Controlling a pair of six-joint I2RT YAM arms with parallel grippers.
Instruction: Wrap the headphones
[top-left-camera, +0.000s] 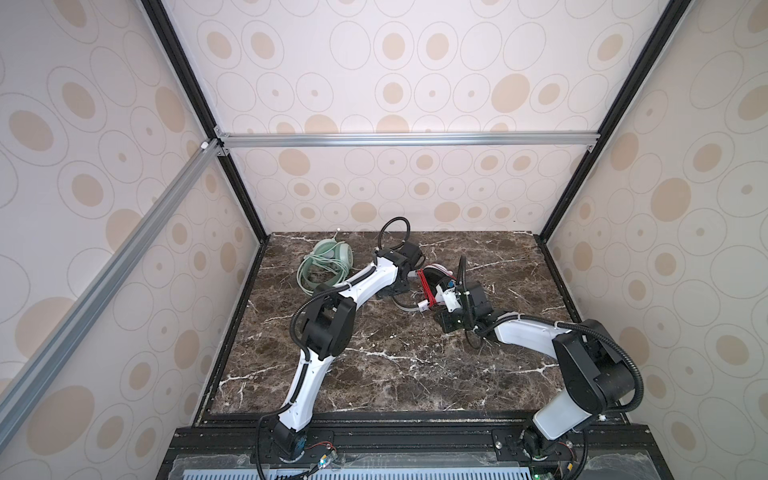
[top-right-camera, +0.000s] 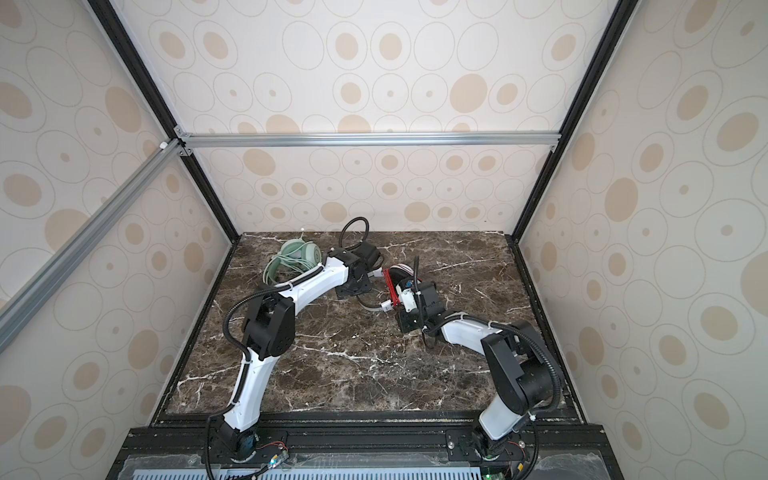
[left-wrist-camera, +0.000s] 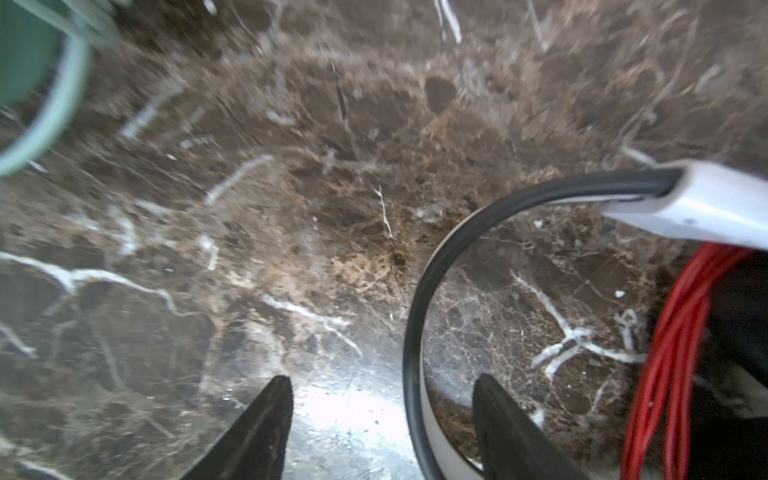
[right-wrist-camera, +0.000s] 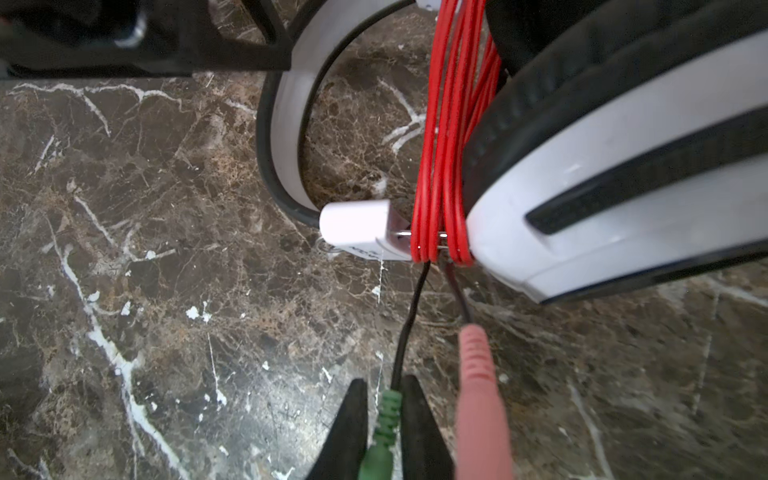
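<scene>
The white-and-black headphones (right-wrist-camera: 623, 166) lie mid-table with their thin red cable (right-wrist-camera: 449, 145) wound in several turns between band and earcups, also seen in both top views (top-left-camera: 428, 286) (top-right-camera: 390, 282). My right gripper (right-wrist-camera: 384, 386) is shut on the cable's green plug (right-wrist-camera: 388, 411); a pink plug (right-wrist-camera: 478, 395) hangs free beside it. My left gripper (left-wrist-camera: 382, 380) is open, and the headband (left-wrist-camera: 415, 311) runs between its jaws, close to one finger. The mint-green headphones (top-left-camera: 332, 259) sit at the back left with their pale cable coiled beside them.
The dark marble table (top-left-camera: 395, 365) is enclosed by patterned walls on the left, back and right. The two arms meet over the white-and-black headset, the left wrist (top-left-camera: 399, 259) close to the right wrist (top-left-camera: 469, 299). A mint-green earcup (left-wrist-camera: 37, 83) shows in the left wrist view.
</scene>
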